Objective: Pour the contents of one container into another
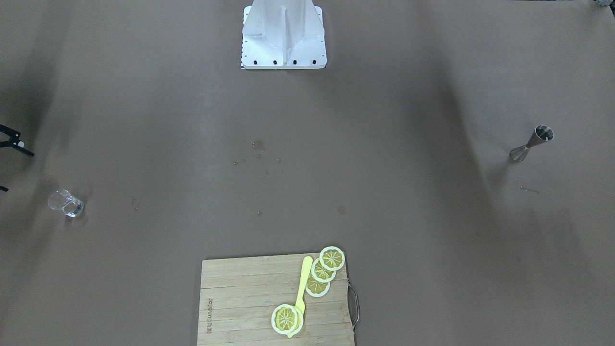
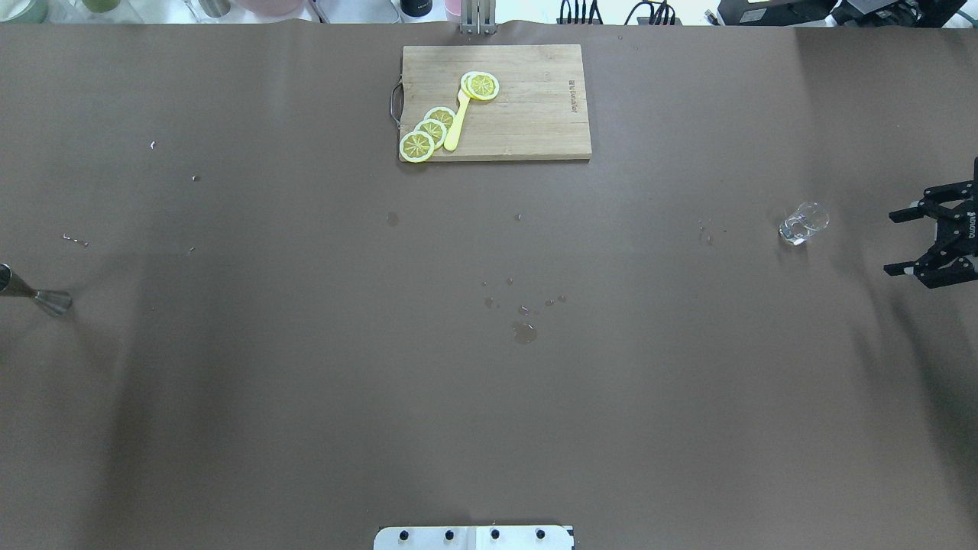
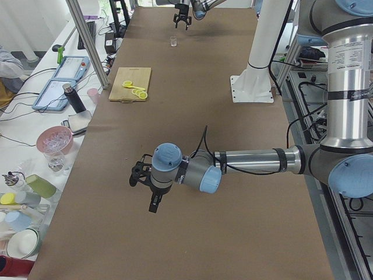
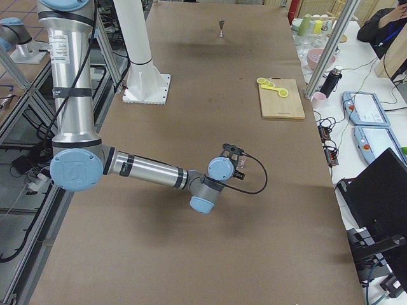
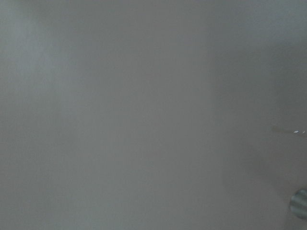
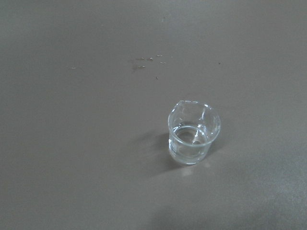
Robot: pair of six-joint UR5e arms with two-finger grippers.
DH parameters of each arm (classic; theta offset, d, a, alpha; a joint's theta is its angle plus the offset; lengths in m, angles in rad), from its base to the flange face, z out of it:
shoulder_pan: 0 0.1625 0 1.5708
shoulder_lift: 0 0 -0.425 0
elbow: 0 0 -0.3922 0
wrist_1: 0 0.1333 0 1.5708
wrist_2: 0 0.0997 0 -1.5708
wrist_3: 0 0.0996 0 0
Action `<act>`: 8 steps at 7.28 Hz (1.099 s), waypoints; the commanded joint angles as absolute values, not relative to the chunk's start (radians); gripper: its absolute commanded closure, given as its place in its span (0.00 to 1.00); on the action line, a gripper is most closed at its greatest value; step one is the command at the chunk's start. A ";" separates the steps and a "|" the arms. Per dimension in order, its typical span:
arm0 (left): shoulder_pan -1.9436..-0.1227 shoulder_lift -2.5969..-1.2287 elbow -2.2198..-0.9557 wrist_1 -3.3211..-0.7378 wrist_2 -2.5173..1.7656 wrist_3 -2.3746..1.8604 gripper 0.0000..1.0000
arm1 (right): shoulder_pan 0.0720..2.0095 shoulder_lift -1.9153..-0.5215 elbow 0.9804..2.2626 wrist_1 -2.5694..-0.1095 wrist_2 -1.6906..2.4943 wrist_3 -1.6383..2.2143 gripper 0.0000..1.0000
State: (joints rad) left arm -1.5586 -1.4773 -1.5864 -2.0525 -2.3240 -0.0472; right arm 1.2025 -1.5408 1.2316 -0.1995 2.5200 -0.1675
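Rightward, the glass [image 2: 802,223] stands upright on the brown table [image 2: 489,397]. The right gripper [image 2: 898,243] hangs near it, jaws spread wide and holding nothing. At the table's opposite end the jigger [image 2: 38,296] stands upright. The left gripper [image 3: 143,186] is fully open.

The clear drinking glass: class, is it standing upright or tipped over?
Upright. The glass rests on its thick base on the table, with its open rim facing up.
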 commanded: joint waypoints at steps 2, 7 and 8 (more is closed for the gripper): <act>-1.534 -1.488 -1.580 -2.432 -2.316 -0.048 0.01 | 1.187 -1.534 1.211 -0.198 2.464 -0.251 0.00; -1.470 -1.494 -1.692 -2.533 -2.186 -0.054 0.01 | 1.180 -1.444 1.135 -0.190 2.459 -0.284 0.00; -1.467 -1.494 -1.722 -2.495 -2.136 -0.055 0.01 | 1.180 -1.421 1.114 -0.189 2.459 -0.285 0.00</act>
